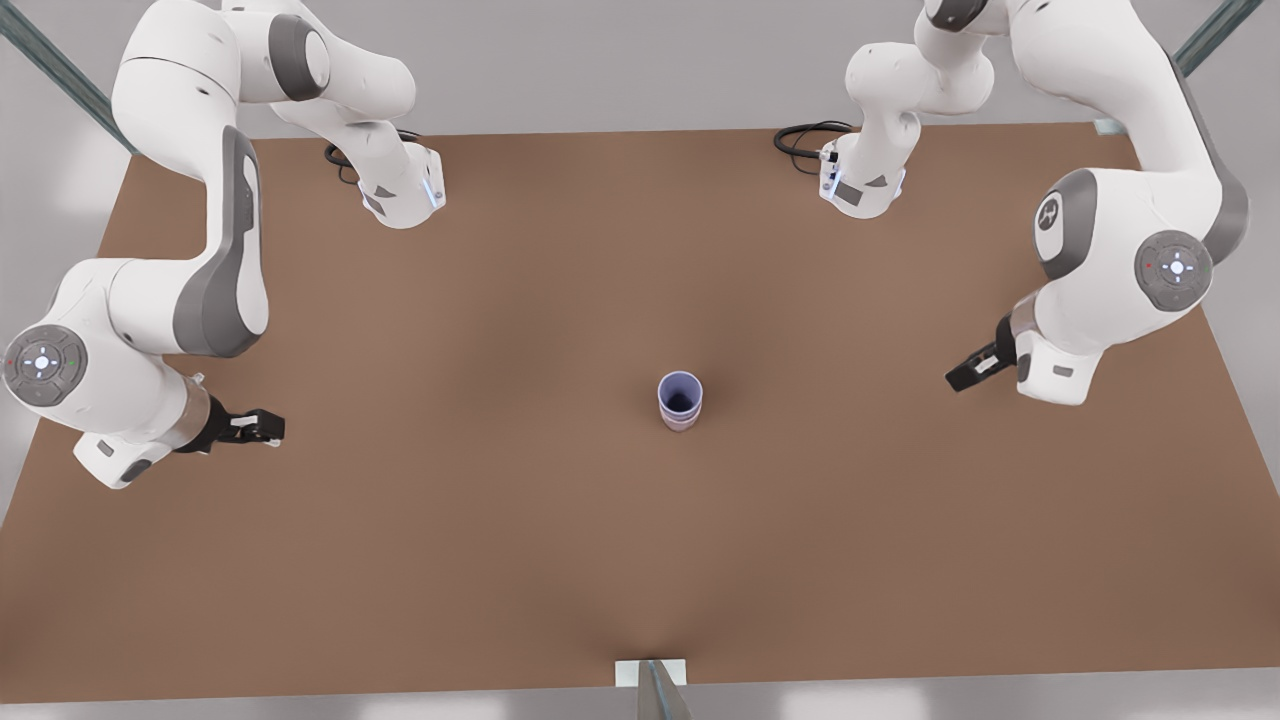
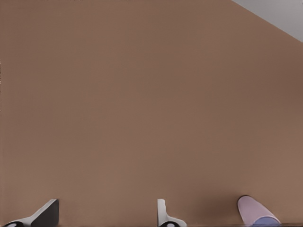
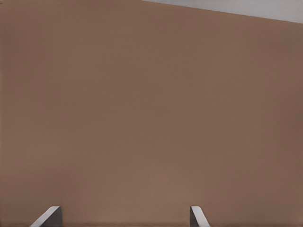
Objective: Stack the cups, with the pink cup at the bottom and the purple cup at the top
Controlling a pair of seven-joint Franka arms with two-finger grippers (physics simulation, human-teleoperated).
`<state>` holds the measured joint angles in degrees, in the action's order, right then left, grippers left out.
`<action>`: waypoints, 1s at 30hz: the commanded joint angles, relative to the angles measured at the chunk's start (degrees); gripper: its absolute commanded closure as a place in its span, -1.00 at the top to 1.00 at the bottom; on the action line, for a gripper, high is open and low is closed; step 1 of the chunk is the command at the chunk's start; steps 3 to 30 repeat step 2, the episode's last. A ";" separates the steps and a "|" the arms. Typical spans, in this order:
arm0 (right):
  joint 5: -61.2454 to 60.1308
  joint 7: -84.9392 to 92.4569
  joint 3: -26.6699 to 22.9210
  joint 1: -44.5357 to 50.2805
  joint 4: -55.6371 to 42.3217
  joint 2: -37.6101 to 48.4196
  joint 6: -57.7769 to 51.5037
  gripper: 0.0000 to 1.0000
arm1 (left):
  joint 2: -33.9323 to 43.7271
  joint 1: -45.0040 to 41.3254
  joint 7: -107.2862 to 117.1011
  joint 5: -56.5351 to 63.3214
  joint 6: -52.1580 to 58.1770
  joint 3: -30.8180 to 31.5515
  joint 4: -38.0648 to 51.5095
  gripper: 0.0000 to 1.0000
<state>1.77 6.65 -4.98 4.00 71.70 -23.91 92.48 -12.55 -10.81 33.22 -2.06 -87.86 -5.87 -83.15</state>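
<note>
— How far along is the stacking?

— By my reading it is done. The purple cup [image 1: 680, 390] sits nested inside the pink cup [image 1: 680, 424], upright, with just a pale pink band showing under the lavender rim. Pink at the bottom, purple on top, as asked.

— Where does the stack stand?

— Near the middle of the desk [image 1: 500, 560], a little toward the edge on the front view's right, well away from every corner. Nothing touches it.

— And the arms?

— Both are folded out to the sides. The left tool [image 1: 977, 367] hangs near the desk edge on the front view's right and is the closer one to the stack, though well apart from it. Its wrist view catches the pink cup [image 2: 250, 208] and a sliver of the purple cup [image 2: 267, 220] off to one side of the left tool [image 2: 107, 204]. The right tool [image 1: 245, 428] waits near the opposite edge.

— What are the tools doing?

— Both are spread and pinching nothing; the right tool [image 3: 125, 209] has only bare desk between its tips. I see nothing left to do, unless the arms have a rest pose to reach.
</note>
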 commanded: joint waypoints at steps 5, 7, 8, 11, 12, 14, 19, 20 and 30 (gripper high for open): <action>-0.01 0.56 0.06 -0.04 0.02 0.09 0.94 1.00 | -0.10 -0.26 -32.87 1.53 2.78 -0.11 0.19 1.00; -0.01 0.56 0.06 -0.04 0.02 0.09 0.94 1.00 | -0.10 -0.26 -32.87 1.53 2.78 -0.11 0.19 1.00; -0.01 0.56 0.06 -0.04 0.02 0.09 0.94 1.00 | -0.10 -0.26 -32.87 1.53 2.78 -0.11 0.19 1.00; -0.01 0.56 0.06 -0.04 0.02 0.09 0.94 1.00 | -0.10 -0.26 -32.87 1.53 2.78 -0.11 0.19 1.00; -0.01 0.56 0.06 -0.04 0.02 0.09 0.94 1.00 | -0.10 -0.26 -32.87 1.53 2.78 -0.11 0.19 1.00; -0.01 0.56 0.06 -0.04 0.02 0.09 0.94 1.00 | -0.10 -0.26 -32.87 1.53 2.78 -0.11 0.19 1.00; -0.01 0.56 0.06 -0.04 0.02 0.09 0.94 1.00 | -0.10 -0.26 -32.87 1.53 2.78 -0.11 0.19 1.00; -0.01 0.56 0.06 -0.04 0.02 0.09 0.94 1.00 | -0.10 -0.26 -32.87 1.53 2.78 -0.11 0.19 1.00; -0.01 0.56 0.06 -0.04 0.02 0.09 0.94 1.00 | -0.10 -0.26 -32.87 1.53 2.78 -0.11 0.19 1.00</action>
